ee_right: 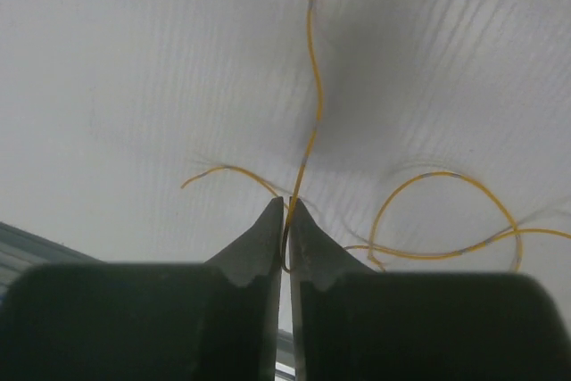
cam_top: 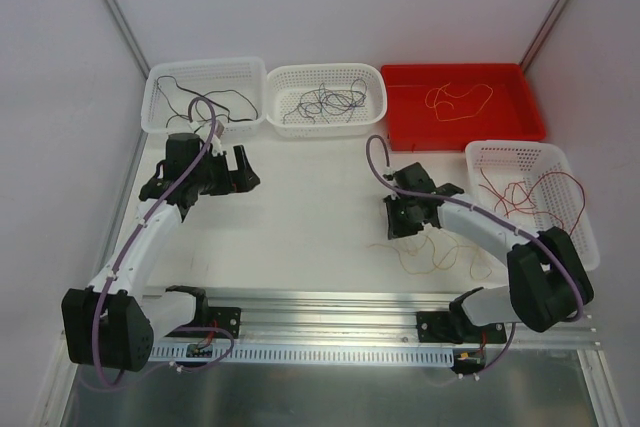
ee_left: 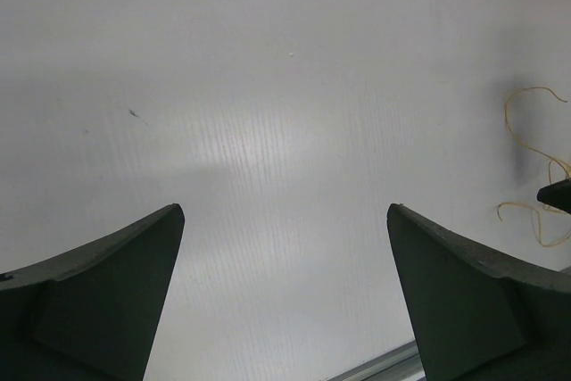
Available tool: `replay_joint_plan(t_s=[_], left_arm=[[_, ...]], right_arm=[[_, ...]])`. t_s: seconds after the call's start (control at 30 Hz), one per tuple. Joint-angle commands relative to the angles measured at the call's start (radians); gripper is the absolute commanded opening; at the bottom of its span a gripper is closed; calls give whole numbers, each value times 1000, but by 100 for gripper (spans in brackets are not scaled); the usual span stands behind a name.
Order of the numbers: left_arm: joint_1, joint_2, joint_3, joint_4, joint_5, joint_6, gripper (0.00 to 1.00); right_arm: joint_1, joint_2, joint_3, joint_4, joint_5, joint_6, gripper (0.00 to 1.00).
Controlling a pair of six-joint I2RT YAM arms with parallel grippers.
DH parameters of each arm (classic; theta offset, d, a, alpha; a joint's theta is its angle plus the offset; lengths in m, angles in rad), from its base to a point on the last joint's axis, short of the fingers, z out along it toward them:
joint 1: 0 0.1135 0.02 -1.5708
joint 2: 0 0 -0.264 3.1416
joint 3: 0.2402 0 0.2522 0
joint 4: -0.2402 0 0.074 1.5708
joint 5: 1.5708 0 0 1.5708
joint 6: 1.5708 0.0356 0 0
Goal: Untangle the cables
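Observation:
A thin yellow cable (cam_top: 432, 253) lies in loose loops on the white table near the front right. My right gripper (cam_top: 408, 223) is shut on it; in the right wrist view the cable (ee_right: 314, 86) runs up from between my closed fingers (ee_right: 268, 229), with more loops (ee_right: 446, 211) to the right. My left gripper (cam_top: 240, 169) is open and empty above bare table at the back left; its fingers (ee_left: 116, 265) stand wide apart. The yellow cable (ee_left: 535, 185) shows at the right edge of the left wrist view.
At the back stand a white basket (cam_top: 160, 117) with dark cables, a white basket (cam_top: 290, 129) with tangled purple and dark cables, and a red tray (cam_top: 520, 127) with one orange cable. A white basket (cam_top: 590, 237) with red cables is at the right. A metal rail (cam_top: 330, 299) runs along the front.

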Motion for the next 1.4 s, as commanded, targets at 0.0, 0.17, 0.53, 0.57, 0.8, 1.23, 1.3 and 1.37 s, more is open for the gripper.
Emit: replay_joint_plan(t_s=[0.0,0.17,0.53,0.57,0.8,1.23,1.3,1.37], left_arm=[[-6,-26,2,23,34,21,99],[-8,-34,7,22,47,21,99],[-8,-48,13,23,96,23,99],[-8,-48,11,28,104,23,99],[-101,-83,-15,81,161,-26,99],[-403,-77,-197,389,49,-215,97],[-461,-63,-219,417,38,-211,96],[-497,-57,-251,465,8,-200,95]], right_arm=[[67,-1,100,10,24,7,7],[145,14,396,-119,14,-27,1],[176,83,986,-204,-146,29,1],[176,86,1003,-195,-162,39,1],[182,75,944,-34,-220,129,1],[208,72,849,49,-225,174,1],[207,63,840,57,-225,175,1],[210,58,832,65,-220,183,1]])
